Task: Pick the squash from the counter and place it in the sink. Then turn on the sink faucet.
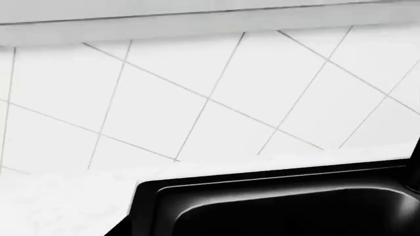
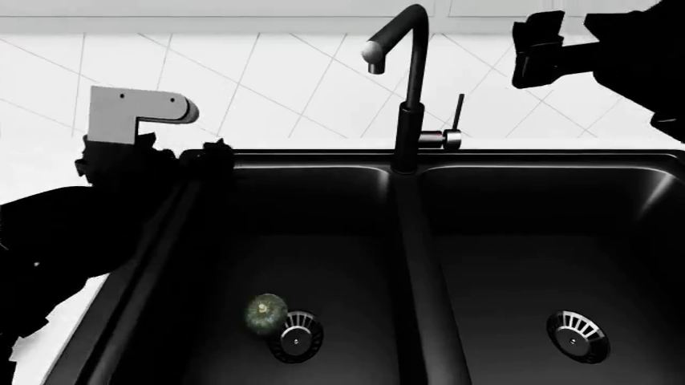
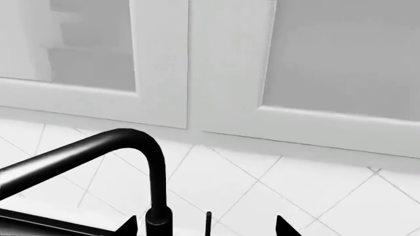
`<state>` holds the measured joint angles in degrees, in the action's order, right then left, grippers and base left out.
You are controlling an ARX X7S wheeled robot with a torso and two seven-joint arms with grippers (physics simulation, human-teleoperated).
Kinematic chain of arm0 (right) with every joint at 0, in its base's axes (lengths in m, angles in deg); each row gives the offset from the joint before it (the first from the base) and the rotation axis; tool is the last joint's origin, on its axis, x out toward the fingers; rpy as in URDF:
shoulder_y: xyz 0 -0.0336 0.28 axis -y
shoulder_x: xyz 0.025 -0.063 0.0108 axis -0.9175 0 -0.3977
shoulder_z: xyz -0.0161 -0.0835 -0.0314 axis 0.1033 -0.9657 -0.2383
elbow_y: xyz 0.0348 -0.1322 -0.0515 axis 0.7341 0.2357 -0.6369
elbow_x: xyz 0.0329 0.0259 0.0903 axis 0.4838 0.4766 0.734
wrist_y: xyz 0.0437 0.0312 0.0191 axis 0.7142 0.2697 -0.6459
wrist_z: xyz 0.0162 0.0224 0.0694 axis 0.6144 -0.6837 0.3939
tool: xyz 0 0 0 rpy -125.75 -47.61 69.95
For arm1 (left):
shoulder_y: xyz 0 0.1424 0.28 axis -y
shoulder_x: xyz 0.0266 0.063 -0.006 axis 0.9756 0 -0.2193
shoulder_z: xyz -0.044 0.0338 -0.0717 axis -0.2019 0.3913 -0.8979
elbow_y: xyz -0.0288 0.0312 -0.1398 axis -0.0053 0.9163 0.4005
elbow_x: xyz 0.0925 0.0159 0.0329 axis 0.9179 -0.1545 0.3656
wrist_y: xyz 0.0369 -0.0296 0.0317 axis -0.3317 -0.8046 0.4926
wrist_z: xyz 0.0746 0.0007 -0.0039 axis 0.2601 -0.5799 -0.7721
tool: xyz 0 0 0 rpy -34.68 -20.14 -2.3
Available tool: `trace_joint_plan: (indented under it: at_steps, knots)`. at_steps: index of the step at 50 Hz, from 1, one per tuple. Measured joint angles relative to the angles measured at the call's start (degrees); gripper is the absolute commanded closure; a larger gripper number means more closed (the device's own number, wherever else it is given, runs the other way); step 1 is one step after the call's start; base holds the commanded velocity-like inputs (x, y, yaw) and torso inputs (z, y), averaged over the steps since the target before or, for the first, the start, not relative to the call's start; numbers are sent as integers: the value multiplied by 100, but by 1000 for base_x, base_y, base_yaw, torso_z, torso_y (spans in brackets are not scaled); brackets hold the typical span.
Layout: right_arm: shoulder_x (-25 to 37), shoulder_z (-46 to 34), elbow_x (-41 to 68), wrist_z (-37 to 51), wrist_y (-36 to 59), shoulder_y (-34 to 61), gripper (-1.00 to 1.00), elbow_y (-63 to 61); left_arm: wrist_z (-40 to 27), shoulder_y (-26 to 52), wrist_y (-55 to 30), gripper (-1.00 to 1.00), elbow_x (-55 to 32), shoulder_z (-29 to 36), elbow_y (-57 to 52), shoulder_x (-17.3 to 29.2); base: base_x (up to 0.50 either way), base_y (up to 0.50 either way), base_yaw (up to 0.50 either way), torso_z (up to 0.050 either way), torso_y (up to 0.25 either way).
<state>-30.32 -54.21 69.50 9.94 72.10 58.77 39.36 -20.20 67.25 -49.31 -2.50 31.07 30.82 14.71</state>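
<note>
Squash (image 2: 266, 312), small, round, dark green with pale speckles, lies on the floor of the left basin of the matte black double-basin sink (image 2: 428, 172), touching or just beside the silver drain strainer (image 2: 294, 336). First half of the task looks done; faucet step is left.

Tall black gooseneck faucet (image 2: 410, 80) stands at the far rim above the centre divider, its slim side lever (image 2: 458, 116) upright to the right of the stem.

Right gripper (image 2: 535, 50) hangs high at far right, level with the spout and right of the lever, probably lining up for the handle. In its wrist view two finger tips (image 3: 284, 227) show spread apart: open, empty.

Left gripper (image 2: 208, 152) rests low over the sink's far left corner by the white marble-like counter (image 1: 59, 201). Jaw state unreadable; cannot tell.
</note>
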Motion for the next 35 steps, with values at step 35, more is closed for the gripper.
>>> trace_joint_plan:
  at_steps: [35]
  knots:
    - [-3245,-261,-4033,-2703,-3849,722,-100,6306,-448,142,-136,-100,-563,-425,-768,206,0,0,0,0,0]
